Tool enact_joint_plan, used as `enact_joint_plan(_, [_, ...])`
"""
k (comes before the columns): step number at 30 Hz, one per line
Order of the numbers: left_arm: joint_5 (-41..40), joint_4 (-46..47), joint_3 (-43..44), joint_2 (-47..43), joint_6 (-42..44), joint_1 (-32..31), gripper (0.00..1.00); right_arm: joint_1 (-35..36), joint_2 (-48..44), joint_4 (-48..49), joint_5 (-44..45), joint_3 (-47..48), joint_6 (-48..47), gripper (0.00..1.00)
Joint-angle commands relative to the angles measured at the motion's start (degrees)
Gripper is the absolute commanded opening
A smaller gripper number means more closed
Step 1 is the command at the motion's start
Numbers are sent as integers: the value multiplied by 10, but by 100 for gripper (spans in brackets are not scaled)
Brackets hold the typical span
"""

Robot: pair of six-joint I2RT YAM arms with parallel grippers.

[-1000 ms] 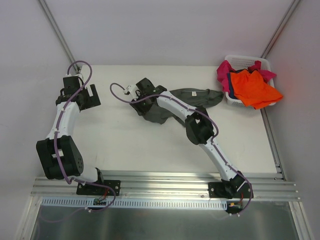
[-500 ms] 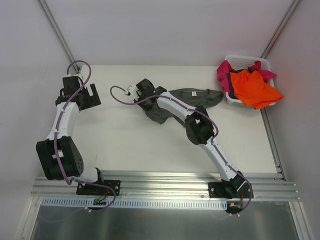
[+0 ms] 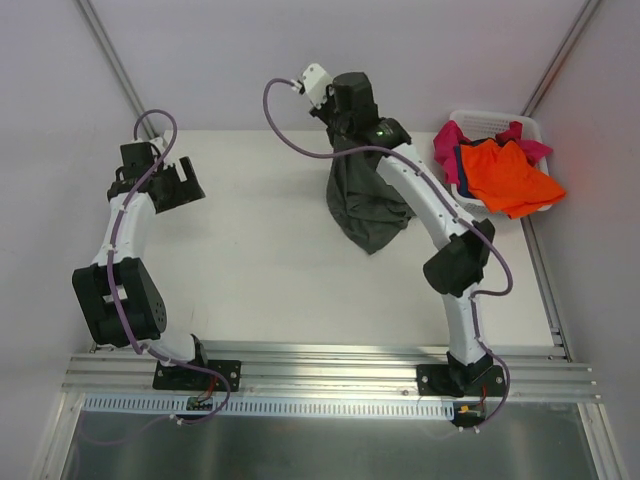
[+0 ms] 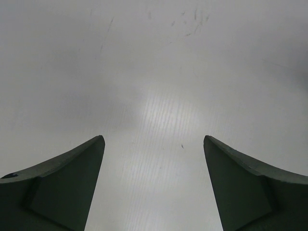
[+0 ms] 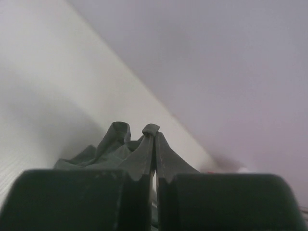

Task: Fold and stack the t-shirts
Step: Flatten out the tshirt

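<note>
Since the earlier frame our right gripper [image 5: 154, 137], clamped on a pinch of cloth, has hoisted one end of the grey shirt [image 3: 365, 205], its lower part still bunched on the table [image 3: 260, 250]; our left gripper [image 4: 154, 159] waits spread wide, empty.

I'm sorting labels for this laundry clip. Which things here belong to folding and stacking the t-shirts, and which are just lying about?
Part of the job:
dark grey-olive t-shirt, held by the shut right tool
orange t-shirt, magenta-pink t-shirt and dark blue t-shirt, piled in the white laundry basket

Just there:
white laundry basket
table
</note>
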Motion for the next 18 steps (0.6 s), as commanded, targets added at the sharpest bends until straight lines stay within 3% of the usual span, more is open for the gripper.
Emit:
enact_joint_plan(1, [74,-8,39,7,0,0,84,8,-84,68,66,38,-67,1])
enact_joint_plan(12, [56,-15,70,-15,50,-76,84,37,-185,138,86,95,-172,1])
enact_joint_plan(18, [52,-18,21,-102,45,-76,86,91,-192,174,66,121,-204,0])
